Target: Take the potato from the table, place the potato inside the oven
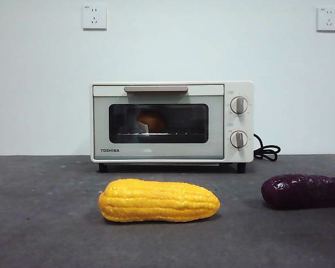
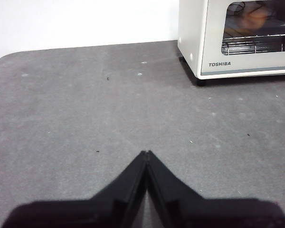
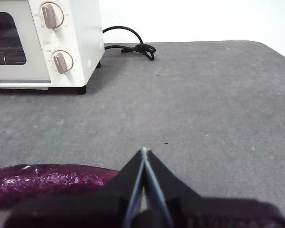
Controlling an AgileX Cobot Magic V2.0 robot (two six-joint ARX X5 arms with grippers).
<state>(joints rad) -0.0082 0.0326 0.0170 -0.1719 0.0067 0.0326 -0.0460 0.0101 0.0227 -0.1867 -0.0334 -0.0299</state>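
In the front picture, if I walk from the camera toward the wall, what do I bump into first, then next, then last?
corn cob → oven, door shut, with the potato inside → wall sockets. The purple eggplant lies off to the right, about level with the corn.

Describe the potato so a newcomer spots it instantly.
Find the cream oven at the back of the table. Behind its dark door glass, on the rack, sits the potato: a small round orange-brown lump, unlike the long yellow corn and the purple eggplant lying in front.
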